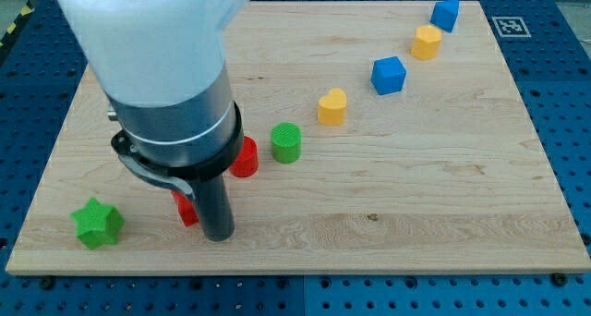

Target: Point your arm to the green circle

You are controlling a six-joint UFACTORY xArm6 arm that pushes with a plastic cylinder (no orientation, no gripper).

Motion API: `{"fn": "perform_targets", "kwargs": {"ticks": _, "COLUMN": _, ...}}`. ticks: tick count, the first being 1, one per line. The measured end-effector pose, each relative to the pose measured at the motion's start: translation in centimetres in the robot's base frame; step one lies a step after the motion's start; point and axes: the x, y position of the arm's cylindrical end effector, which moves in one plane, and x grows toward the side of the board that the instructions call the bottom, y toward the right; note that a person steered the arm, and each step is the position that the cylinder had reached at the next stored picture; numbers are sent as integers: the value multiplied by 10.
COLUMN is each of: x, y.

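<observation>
**Rod tip down near the red blocks, green circle up to its right**

My tip (218, 235) rests on the pale wooden desk (416, 187) toward the view's lower left. This tool is a plain dark rod with nothing to spread or press together, and it pinches nothing. Just to the view's left of the tip, touching or nearly so, sits a small red block (186, 209), largely hidden behind the rod, so its shape cannot be made out. A second red block (246, 157), probably a cylinder, shows beside the arm's grey collar, half covered by it.

The green circle, a short green cylinder (286, 141), stands just right of that second red block, up and to the right of the tip. By my judgement the tip must travel that way, skirting the red block, to point at it.

Beyond it the blocks run in a loose diagonal toward the view's top right: a yellow heart-like block (332, 105), a blue cube (389, 75), a yellow hexagonal block (426, 42) and a second blue block (445, 15). A green star (97, 223) sits apart at far lower left.

Count: two red, two green, two yellow, two blue.
</observation>
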Motion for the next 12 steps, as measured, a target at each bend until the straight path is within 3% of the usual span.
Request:
{"fn": "perform_targets", "kwargs": {"ticks": 2, "x": -6, "y": 3}}
{"fn": "perform_targets", "kwargs": {"ticks": 5, "x": -8, "y": 96}}
{"fn": "perform_targets", "kwargs": {"ticks": 8, "x": -73, "y": 104}}
{"fn": "perform_targets", "kwargs": {"ticks": 12, "x": -87, "y": 104}}
